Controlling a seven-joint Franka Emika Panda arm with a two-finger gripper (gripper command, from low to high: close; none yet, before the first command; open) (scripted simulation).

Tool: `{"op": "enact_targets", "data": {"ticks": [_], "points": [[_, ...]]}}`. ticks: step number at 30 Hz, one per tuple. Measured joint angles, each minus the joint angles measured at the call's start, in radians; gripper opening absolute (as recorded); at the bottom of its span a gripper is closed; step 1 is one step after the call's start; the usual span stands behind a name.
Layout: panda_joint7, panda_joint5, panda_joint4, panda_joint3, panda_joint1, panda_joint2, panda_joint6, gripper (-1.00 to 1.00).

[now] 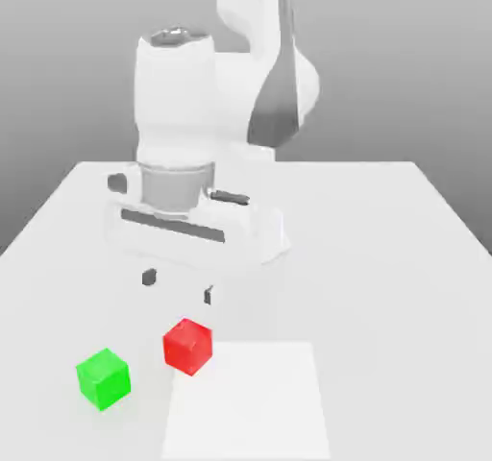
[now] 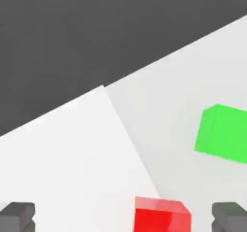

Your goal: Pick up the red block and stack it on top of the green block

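Gripper (image 1: 179, 287) hovers spread above red block (image 1: 187, 346), green block (image 1: 104, 378) nearby.

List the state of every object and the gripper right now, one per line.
Red block: resting on the table, not gripped, apart from the green block.
Green block: resting on the table, nothing stacked on it.
Gripper: jaws open, above the red block, holding nothing.
Table: bears both blocks.

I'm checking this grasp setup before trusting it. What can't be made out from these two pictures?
- Red block: its lower part is cut off by the hand view's edge.
- Green block: one side is cut off by the hand view's edge.
- Gripper: whether it is low enough to close on the red block.
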Motion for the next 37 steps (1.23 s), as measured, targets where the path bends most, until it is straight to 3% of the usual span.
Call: {"op": "enact_targets", "data": {"ticks": [6,7,14,21,29,34,35,37], "points": [[-0.006,0.023,0.013,0.009,-0.011,0.234,0.195,0.0],[-0.008,0.024,0.016,0.01,-0.012,0.259,0.217,-1.0],[-0.004,0.021,0.016,0.012,-0.014,0.259,0.218,-1.0],[0.007,0.004,-0.016,0.01,-0.017,0.03,0.022,-1.0],[-0.126,0.009,0.218,-0.071,-0.167,0.074,-0.17,-1.0],[-0.16,0.04,0.249,-0.048,-0.178,0.239,-0.036,-1.0],[-0.164,0.044,0.25,-0.046,-0.18,0.259,-0.017,1.0],[-0.164,0.044,0.25,-0.046,-0.18,0.259,-0.017,1.0]]}}
